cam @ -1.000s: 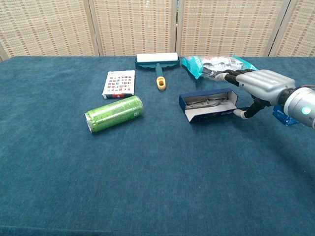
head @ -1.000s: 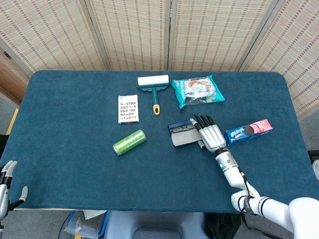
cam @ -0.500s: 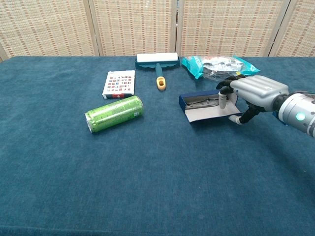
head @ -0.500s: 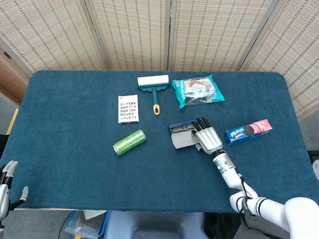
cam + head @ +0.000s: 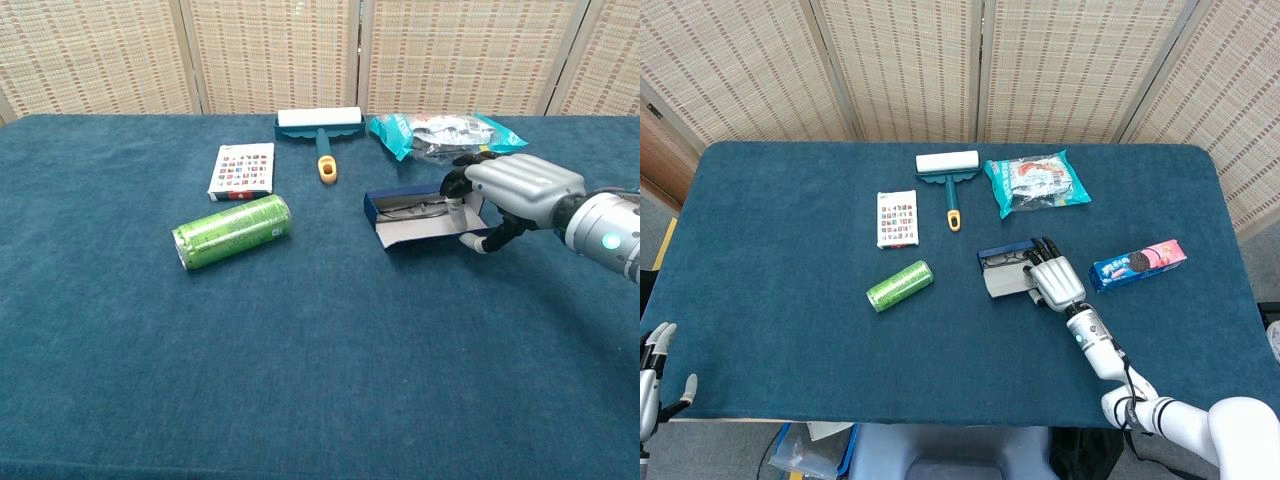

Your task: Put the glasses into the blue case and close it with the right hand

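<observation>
The blue case (image 5: 1002, 262) (image 5: 412, 214) lies open at the table's middle right, its pale lid flap (image 5: 425, 232) flat toward me. The dark-framed glasses (image 5: 1005, 258) (image 5: 410, 208) lie inside the blue tray. My right hand (image 5: 1057, 278) (image 5: 520, 185) spans the case's right end. Its fingers (image 5: 456, 189) bend down into the case, and the thumb (image 5: 483, 243) touches the flap's near right corner. My left hand (image 5: 654, 372) hangs off the table's near left corner, fingers apart, holding nothing.
A green can (image 5: 899, 286) lies on its side left of the case. A card box (image 5: 897, 217), a lint roller (image 5: 949, 172) and a teal snack bag (image 5: 1037, 181) sit further back. A blue cookie box (image 5: 1138, 264) lies just right of my right hand.
My right hand slid left over the case's right end. Its fingers, stretched flat a second ago, have bent down into the case. The case and glasses have stayed put.
</observation>
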